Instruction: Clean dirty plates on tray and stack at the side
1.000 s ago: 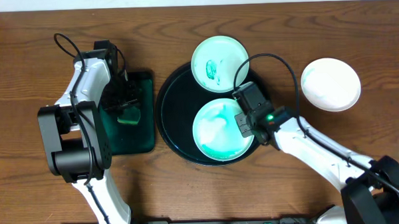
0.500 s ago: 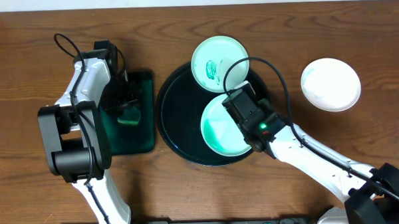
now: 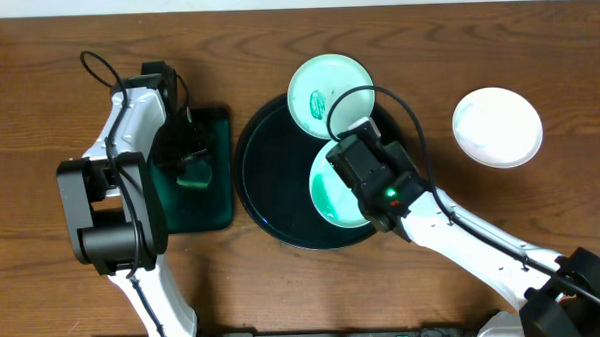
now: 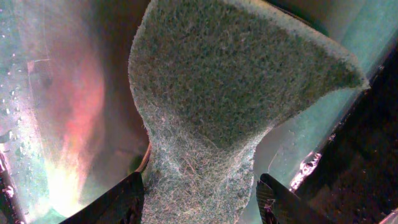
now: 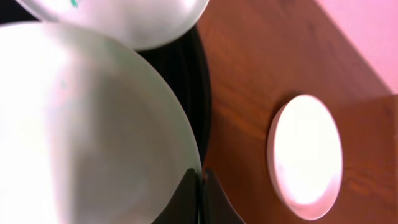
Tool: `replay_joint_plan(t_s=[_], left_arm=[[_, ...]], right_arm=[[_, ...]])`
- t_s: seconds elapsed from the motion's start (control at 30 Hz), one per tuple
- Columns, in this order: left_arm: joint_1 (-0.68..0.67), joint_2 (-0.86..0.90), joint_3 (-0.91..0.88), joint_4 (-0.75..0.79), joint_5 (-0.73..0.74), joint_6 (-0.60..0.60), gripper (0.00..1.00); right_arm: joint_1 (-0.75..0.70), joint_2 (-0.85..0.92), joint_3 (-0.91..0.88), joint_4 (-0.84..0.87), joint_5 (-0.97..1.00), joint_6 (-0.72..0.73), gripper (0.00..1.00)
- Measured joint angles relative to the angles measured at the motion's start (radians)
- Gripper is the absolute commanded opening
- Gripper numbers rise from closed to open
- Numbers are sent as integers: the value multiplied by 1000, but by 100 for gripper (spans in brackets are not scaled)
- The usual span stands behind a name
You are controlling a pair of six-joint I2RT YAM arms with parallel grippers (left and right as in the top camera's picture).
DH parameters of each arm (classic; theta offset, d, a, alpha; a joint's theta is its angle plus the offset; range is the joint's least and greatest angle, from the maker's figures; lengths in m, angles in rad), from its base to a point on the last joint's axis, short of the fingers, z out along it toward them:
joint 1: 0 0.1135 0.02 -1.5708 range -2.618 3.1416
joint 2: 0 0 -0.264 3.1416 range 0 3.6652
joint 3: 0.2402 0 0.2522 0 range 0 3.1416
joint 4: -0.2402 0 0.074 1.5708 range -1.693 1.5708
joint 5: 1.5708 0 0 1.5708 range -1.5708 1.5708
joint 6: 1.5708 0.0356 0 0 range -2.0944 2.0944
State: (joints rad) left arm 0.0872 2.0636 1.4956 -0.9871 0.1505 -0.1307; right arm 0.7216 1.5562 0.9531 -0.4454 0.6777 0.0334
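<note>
My right gripper (image 3: 358, 164) is shut on the rim of a pale-mint plate (image 3: 331, 195) with teal smears, holding it tilted over the black round tray (image 3: 265, 180). In the right wrist view the fingertips (image 5: 200, 182) pinch that plate's edge (image 5: 81, 124). A second smeared plate (image 3: 322, 93) rests on the tray's far rim. A clean white plate (image 3: 497, 127) lies on the table to the right, also in the right wrist view (image 5: 305, 155). My left gripper (image 3: 192, 157) stands over the green tray, its jaws against both sides of a green sponge (image 4: 205, 124).
The rectangular dark green tray (image 3: 217, 206) lies left of the black tray and looks wet. The right arm's black cable loops over the far plate. Bare wooden table (image 3: 456, 43) surrounds both trays.
My right gripper has moved left and up with the plate's rim. The plate has gone from flat to tilted and looks narrower. The left arm has not moved.
</note>
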Motion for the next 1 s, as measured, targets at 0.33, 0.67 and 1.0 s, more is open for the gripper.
replay_joint_plan(t_s=[0.33, 0.67, 1.0], left_arm=[[0, 0, 0, 0, 0, 0, 59], [0, 0, 0, 0, 0, 0, 59], [0, 0, 0, 0, 0, 0, 59]], right_arm=[[49, -1, 36, 68, 91, -134, 1], [60, -1, 41, -17, 9, -32, 1], [59, -1, 41, -90, -172, 332, 1]])
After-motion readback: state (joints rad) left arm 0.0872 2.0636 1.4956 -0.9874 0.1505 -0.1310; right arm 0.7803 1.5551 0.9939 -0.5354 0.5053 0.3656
